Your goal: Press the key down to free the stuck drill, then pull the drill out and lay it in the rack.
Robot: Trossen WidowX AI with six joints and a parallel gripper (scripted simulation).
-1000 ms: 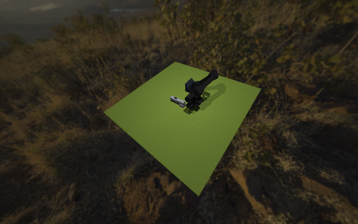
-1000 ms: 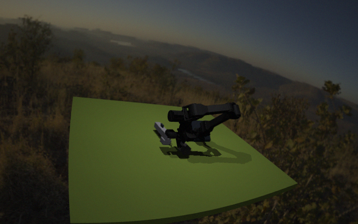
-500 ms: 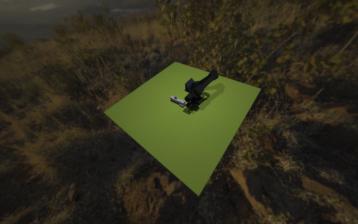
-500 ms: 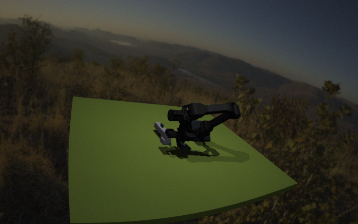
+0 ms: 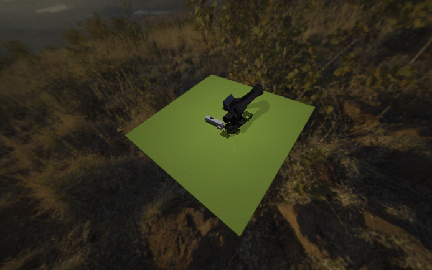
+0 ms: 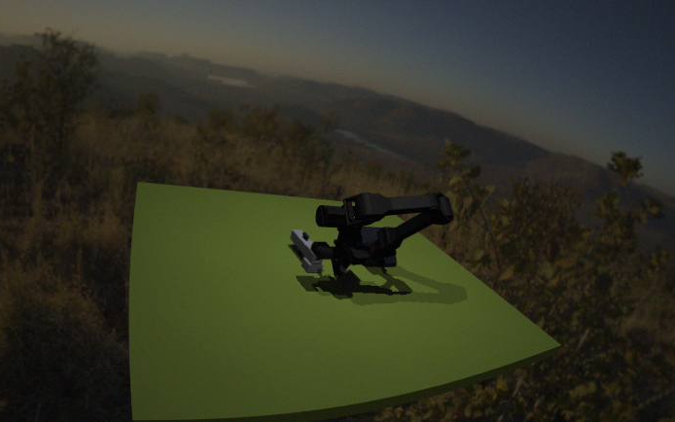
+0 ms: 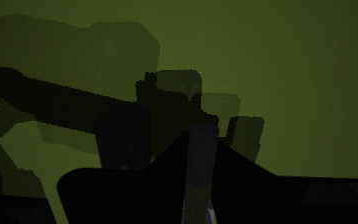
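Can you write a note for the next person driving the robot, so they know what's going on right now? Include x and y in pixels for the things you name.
Gripper [image 5: 230, 125] [image 6: 336, 262] [image 7: 194, 136]: low over the green table [image 5: 225, 187] [image 6: 225, 340] [image 7: 306, 65], jaws apart with nothing seen between them.
Pale block [image 5: 213, 122] [image 6: 301, 245]: on the table, beside the gripper.
Key, drill, rack: can't tell which is which.
Done: can't tell if the key is pressed.
Left: probably freeing the drill and racking it.

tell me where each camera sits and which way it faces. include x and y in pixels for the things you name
Top: high over the green surface [image 5: 211, 174] [image 6: 235, 335] [image 7: 306, 75], looking down at a slant; the black arm [image 5: 244, 102] [image 6: 408, 204] shows, folded.
Exterior: lower, off to one side, looking across the surface toward hills; the arm shows side-on.
Wrist: on the arm near the gripper, looking at the surface and shadows; dark gripper parts fill the bottom.
Top and exterior share the pale block [image 5: 213, 122] [image 6: 303, 249] beside the arm.
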